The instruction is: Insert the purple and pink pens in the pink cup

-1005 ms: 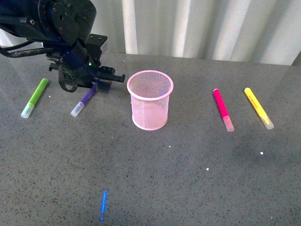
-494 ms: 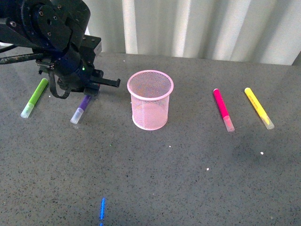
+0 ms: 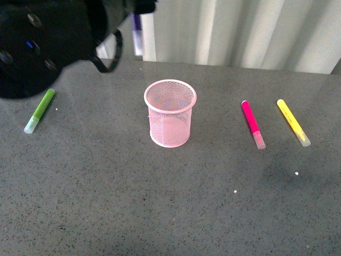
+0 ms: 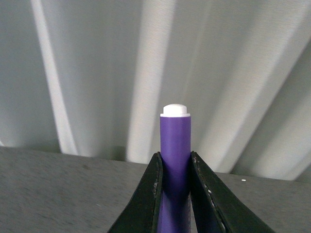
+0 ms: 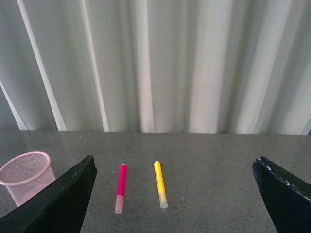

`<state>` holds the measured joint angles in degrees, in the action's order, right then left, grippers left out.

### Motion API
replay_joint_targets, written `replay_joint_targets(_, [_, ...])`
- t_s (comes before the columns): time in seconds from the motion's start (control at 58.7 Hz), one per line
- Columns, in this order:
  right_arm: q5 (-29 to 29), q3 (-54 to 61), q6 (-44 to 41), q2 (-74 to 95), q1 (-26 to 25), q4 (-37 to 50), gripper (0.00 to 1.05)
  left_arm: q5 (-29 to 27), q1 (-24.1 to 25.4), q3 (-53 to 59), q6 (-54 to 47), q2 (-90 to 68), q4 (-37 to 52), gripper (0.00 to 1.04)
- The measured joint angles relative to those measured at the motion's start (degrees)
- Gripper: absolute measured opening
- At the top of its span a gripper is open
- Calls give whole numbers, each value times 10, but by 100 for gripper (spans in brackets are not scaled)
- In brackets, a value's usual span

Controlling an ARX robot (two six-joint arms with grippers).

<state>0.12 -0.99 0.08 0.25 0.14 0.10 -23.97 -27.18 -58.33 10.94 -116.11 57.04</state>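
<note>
The left gripper (image 4: 175,162) is clamped on the purple-barrelled marker (image 4: 175,136), held raised off the table to the left of the upright light-pink wire-mesh cup (image 3: 170,114). The magenta-pink marker with a clear cap (image 3: 252,124) lies flat on the grey speckled table (image 3: 106,186), right of the cup. The right gripper (image 5: 174,162) has its jaws spread wide, holding nothing.
</note>
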Motion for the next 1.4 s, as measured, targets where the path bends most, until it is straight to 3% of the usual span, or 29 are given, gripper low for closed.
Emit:
replay_joint_targets(0.119, [0, 0, 0, 0, 0, 0, 98, -63, -69, -1, 40, -49, 83, 13])
replay_joint_targets(0.307, [0, 0, 0, 0, 0, 0, 98, -75, -101, -14, 17, -83, 118, 13])
replay_joint_targets(0.835, [0, 0, 0, 0, 0, 0, 98, -89, -61, -25, 14, -130, 96, 13])
replay_joint_targets(1.124, [0, 0, 0, 0, 0, 0, 98, -92, -67, -30, 0, -152, 108, 13])
replay_joint_targets(1.21, [0, 0, 0, 0, 0, 0, 98, -89, -72, -27, -6, -153, 108, 32])
replay_joint_targets(1.397, [0, 0, 0, 0, 0, 0, 98, -86, -75, 0, -5, -132, 92, 62])
